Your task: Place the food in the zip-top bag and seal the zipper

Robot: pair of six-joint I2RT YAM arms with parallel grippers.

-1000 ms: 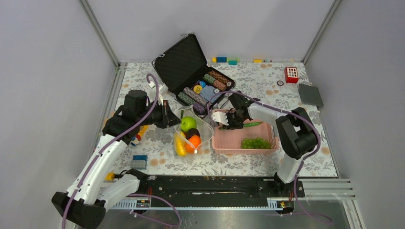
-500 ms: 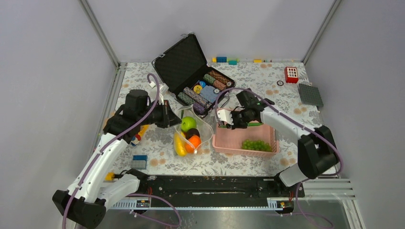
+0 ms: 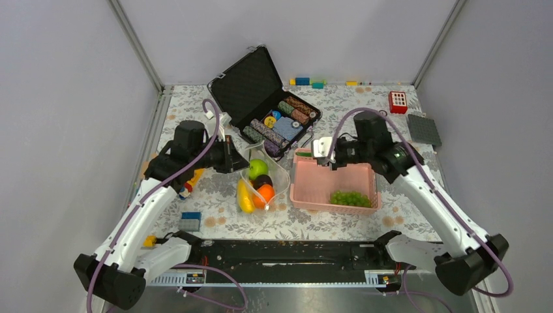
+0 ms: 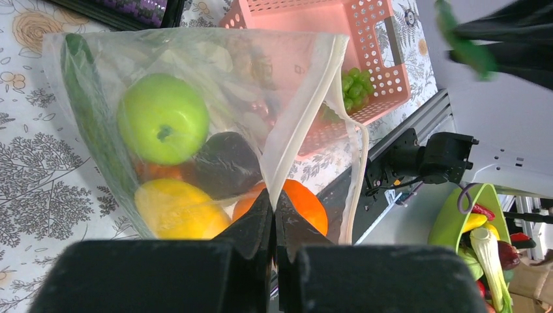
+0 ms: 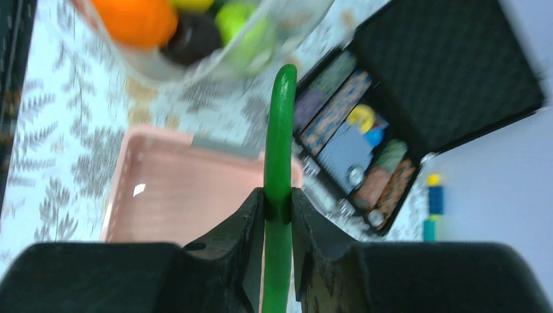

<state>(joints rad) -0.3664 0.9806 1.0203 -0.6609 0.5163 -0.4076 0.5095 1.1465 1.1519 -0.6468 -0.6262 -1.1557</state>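
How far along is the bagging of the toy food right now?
Done: the green apple, banana, orange and dark fruit sit in the zip-top bag. In hand: the left pincer pinches the bag's edge, mouth open, while the right pincer holds the green pod. Left: the grapes in the pink basket, then sealing.

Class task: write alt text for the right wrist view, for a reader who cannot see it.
The right pincer is shut on a long green pod that sticks out ahead. Beyond it are a pink basket, a clear bag of toy fruit and an open black case of poker chips.
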